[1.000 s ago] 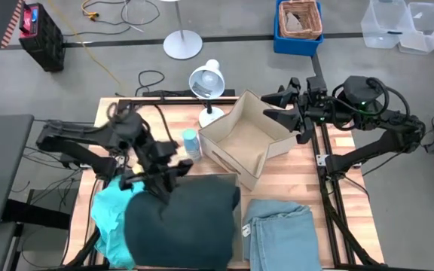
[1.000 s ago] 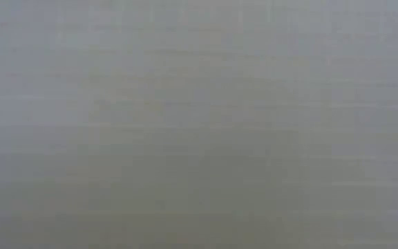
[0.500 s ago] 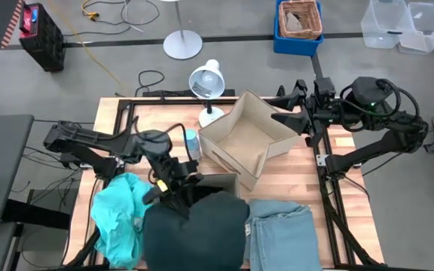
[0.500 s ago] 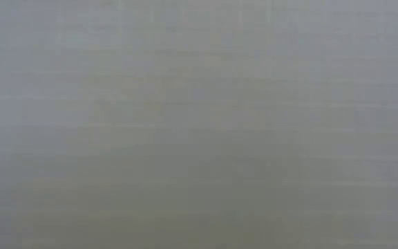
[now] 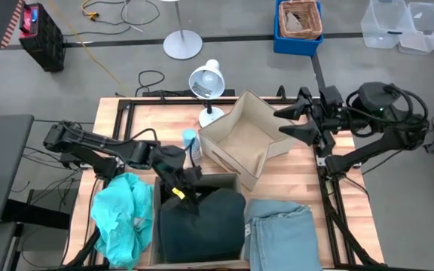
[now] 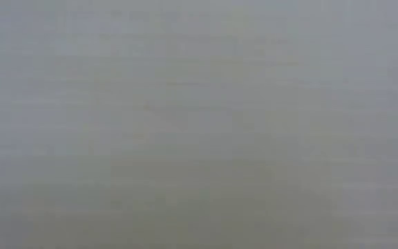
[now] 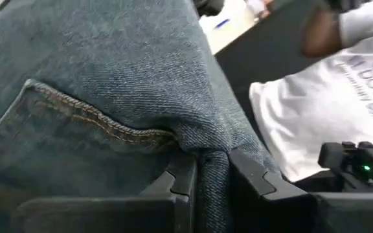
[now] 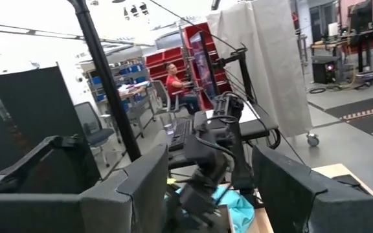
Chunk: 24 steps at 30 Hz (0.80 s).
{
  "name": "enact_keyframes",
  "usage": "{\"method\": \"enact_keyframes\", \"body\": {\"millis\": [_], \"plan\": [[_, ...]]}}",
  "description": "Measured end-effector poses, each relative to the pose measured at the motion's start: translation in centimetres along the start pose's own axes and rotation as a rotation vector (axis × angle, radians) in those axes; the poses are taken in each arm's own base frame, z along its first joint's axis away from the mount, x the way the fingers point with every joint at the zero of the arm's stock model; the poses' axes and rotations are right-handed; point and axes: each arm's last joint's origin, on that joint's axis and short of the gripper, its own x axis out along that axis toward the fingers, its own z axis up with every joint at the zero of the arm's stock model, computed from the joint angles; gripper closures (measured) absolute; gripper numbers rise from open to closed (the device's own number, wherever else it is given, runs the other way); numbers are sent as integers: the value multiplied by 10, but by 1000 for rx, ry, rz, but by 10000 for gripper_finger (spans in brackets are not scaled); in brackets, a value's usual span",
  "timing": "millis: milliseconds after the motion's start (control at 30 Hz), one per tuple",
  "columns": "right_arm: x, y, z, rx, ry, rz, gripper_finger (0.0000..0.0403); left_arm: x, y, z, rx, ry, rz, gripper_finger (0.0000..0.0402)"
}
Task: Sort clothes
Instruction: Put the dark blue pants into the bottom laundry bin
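At table's front edge, left gripper (image 5: 189, 197) pinching dark green garment (image 5: 202, 223), right gripper (image 5: 296, 120) spread, raised beside beige box (image 5: 241, 143)

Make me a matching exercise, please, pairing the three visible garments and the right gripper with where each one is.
1. turquoise garment
2. dark green garment
3. pale blue garment
4. right gripper

A. pinched in the fingers of the left gripper
B. fingers open, beside the beige box
C. left end of the row of clothes
D. right end of the row of clothes

Pairs: 1-C, 2-A, 3-D, 4-B
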Motion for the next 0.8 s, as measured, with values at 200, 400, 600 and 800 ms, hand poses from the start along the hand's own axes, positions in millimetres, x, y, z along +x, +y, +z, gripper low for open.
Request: {"method": "enact_keyframes", "body": {"millis": [200,400,600,800], "plan": [[0,7,-3,4,24,40,163,-1,10,-14,-36,107,87,357],[5,11,-8,26,45,51,163,-8,21,-31,-82,229,279,357],[17,12,-17,36,101,40,163,-14,28,-41,-114,298,439,357],[33,12,-27,147,147,19,163,-13,32,-44,-107,318,494,357]]}}
